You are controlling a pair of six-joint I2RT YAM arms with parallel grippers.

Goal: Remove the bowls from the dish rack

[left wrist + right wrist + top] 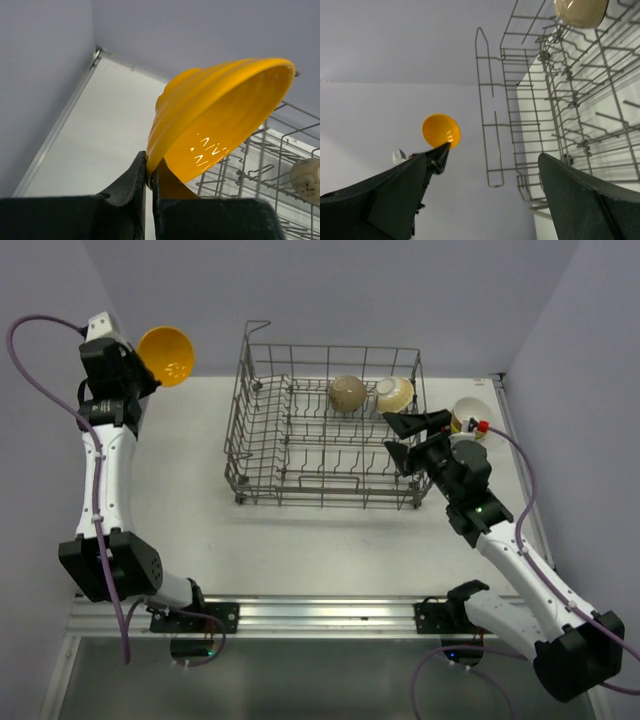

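Pale white table [300,540]. Bears the grey wire dish rack [325,430] directly, stretching left from the tips of the right gripper [388,432]. Bears too a small white bowl [470,412], just right of that gripper, near the far edge.

White arms [105,475], black joints [110,565], purple cables [40,319], black left gripper [149,175], right gripper [390,432]
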